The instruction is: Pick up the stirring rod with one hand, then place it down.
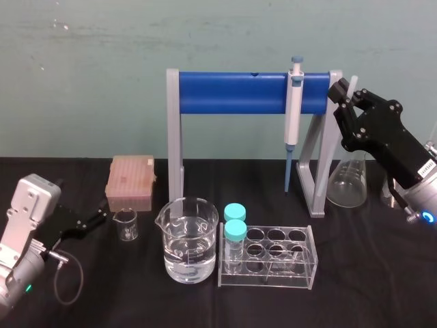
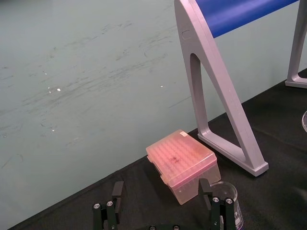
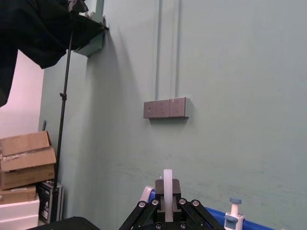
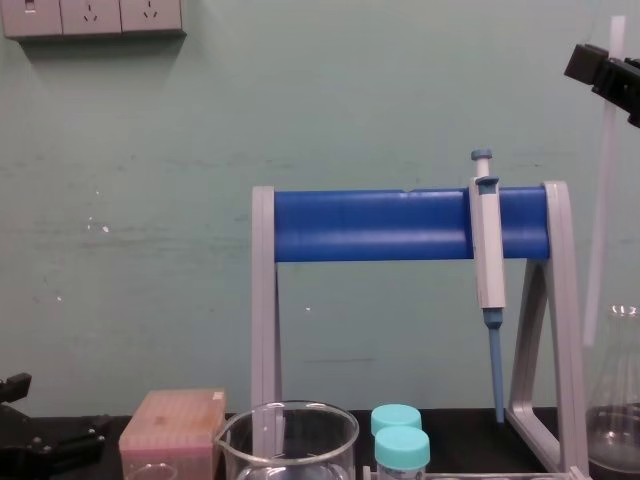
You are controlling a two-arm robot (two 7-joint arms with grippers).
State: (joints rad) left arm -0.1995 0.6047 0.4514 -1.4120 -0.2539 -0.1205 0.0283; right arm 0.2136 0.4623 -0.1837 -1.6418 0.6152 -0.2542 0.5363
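Chest view: black right gripper (image 4: 610, 72) clamps thin translucent whitish stirring rod (image 4: 598, 210), near-upright. Black left gripper (image 2: 161, 191) sits low, fingers open

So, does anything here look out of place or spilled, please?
Nothing stands out: the right gripper holds the stirring rod raised beside the stand, the pipette hangs there upright, nothing is spilled, and the left gripper sits parked at left.

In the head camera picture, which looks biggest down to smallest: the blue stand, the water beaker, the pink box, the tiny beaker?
Biggest: the blue stand, by far.
Next: the water beaker.
Next: the pink box, but it sits farther back, so those two are unsure.
Smallest: the tiny beaker.
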